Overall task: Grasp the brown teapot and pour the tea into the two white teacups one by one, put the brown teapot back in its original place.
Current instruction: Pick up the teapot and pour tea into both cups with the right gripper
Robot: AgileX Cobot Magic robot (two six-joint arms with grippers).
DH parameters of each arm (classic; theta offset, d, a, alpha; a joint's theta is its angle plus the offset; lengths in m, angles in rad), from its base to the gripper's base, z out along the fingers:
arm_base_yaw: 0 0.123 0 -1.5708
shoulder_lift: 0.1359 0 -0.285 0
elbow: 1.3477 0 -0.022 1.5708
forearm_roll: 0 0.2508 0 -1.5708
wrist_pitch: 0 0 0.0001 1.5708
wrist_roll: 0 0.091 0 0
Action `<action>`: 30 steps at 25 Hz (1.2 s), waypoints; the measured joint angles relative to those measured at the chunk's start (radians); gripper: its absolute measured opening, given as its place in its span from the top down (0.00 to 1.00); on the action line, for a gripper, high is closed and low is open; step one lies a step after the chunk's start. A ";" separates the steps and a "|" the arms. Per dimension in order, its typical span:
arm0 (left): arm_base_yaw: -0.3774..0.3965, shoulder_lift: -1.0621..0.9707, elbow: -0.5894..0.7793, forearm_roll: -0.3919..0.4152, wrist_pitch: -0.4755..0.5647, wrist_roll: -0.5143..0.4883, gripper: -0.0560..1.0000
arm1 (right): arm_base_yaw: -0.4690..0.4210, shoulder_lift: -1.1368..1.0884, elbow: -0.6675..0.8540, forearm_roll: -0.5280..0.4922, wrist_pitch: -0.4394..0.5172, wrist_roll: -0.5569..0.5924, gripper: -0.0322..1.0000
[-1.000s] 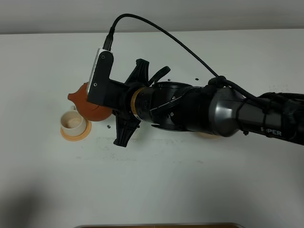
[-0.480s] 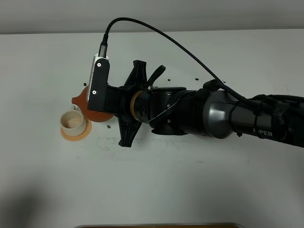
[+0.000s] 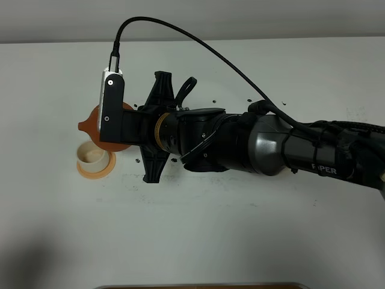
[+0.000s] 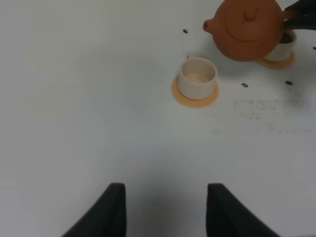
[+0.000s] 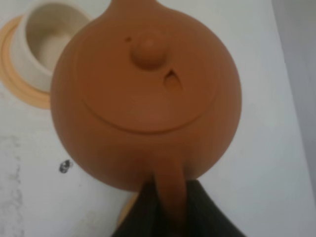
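My right gripper [image 5: 169,210] is shut on the loop handle of the brown teapot [image 5: 148,94], which it holds in the air. From high up, the teapot [image 3: 91,121] hangs just behind a white teacup [image 3: 92,156] on its orange coaster [image 3: 96,170], spout pointing left, partly covered by the wrist camera. The left wrist view shows that teacup [image 4: 197,76] in front of the teapot [image 4: 249,27] and a second teacup [image 4: 285,43] mostly hidden behind it. My left gripper [image 4: 165,210] stands open and empty, well short of the cups. The teapot's original place is hidden.
The right arm [image 3: 271,144] stretches across the white table from the right to the left side. Small dark specks [image 4: 244,85] dot the table near the cups. A brown tray edge [image 3: 198,286] shows at the front of the table.
The right wrist has turned and shifted left with the teapot. The spout, close over the cup's rim half a second ago, now points further left and sits a little higher.
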 joint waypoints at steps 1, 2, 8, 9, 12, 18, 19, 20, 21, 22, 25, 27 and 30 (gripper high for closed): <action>0.000 0.000 0.000 0.000 0.000 0.000 0.56 | 0.000 0.002 -0.002 -0.006 0.001 -0.005 0.86; 0.000 0.000 0.000 0.000 0.000 0.000 0.56 | 0.000 0.007 -0.003 -0.015 0.002 -0.011 0.86; 0.000 0.000 0.000 0.000 0.000 0.000 0.56 | 0.000 0.035 -0.004 -0.065 0.007 -0.023 0.86; 0.000 0.000 0.000 0.000 0.000 0.000 0.56 | 0.000 0.037 -0.004 -0.070 0.007 -0.026 0.86; 0.000 0.000 0.000 0.000 0.000 0.001 0.56 | 0.000 0.038 -0.004 -0.087 0.007 -0.042 0.86; 0.000 0.000 0.000 0.000 0.000 0.001 0.56 | 0.000 0.052 -0.004 -0.125 0.007 -0.079 0.86; 0.000 0.000 0.000 0.000 0.000 0.001 0.56 | 0.000 0.053 -0.004 -0.127 0.007 -0.090 0.86; 0.000 0.000 0.000 0.000 0.000 0.001 0.56 | 0.000 0.053 -0.004 -0.132 0.007 -0.099 0.86; 0.000 0.000 0.000 0.000 0.000 0.001 0.56 | 0.000 0.053 -0.004 -0.138 0.007 -0.104 0.86; 0.000 0.000 0.000 0.000 0.000 0.001 0.56 | 0.000 0.053 -0.004 -0.144 0.007 -0.109 0.86; 0.000 0.000 0.000 0.000 0.000 0.001 0.56 | 0.000 0.053 -0.004 -0.170 0.007 -0.113 0.86; 0.000 0.000 0.000 0.000 0.000 0.001 0.56 | 0.000 0.053 -0.004 -0.194 0.009 -0.113 0.86; 0.000 0.000 0.000 0.000 0.000 0.001 0.56 | 0.000 0.053 -0.015 -0.211 0.024 -0.115 0.86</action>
